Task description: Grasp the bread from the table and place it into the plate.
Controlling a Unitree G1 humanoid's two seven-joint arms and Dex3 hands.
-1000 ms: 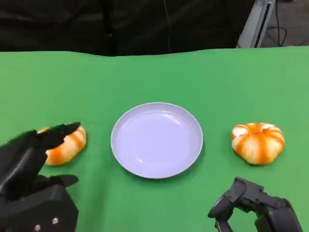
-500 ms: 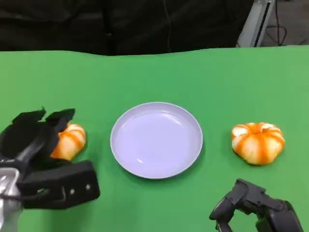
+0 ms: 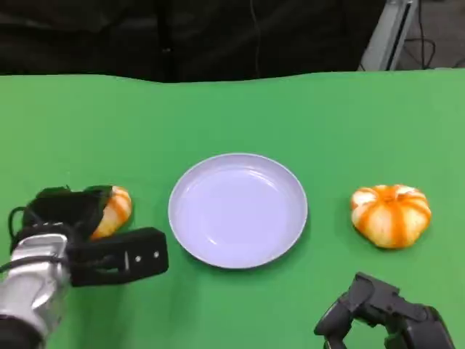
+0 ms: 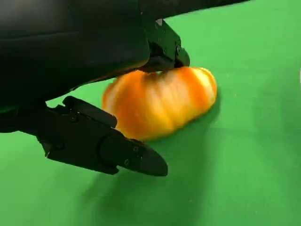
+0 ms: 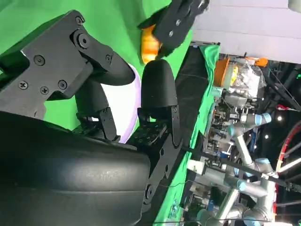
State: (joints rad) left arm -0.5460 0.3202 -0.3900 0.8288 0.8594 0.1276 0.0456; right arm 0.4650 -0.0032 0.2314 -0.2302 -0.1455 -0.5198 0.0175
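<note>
Closing in on the orange-and-white striped round bread roll (image 3: 115,209) at the left middle of the head frame, I have the left robot hand (image 3: 76,222) draped over it from the near-left side; its upper fingers (image 4: 160,49) touch the top of the roll in the left wrist view, and a lower finger lies on the green bench (image 3: 232,116) just beside the roll, so the hand is wide around it, and I cannot tell whether it bears any weight yet; the roll sits on the bench, just left of the round pale lilac plastic plate (image 3: 237,209) at centre frame, near it but apart. A second striped bread roll (image 3: 391,215) lies right of the plate, well apart from the right robot hand (image 3: 378,316) at the lower right, whose fingers are curled in on nothing. I judge the coming move a squeeze, a lift, then a short carry rightward to the plate; the left hand is plainly the nearer one.
</note>
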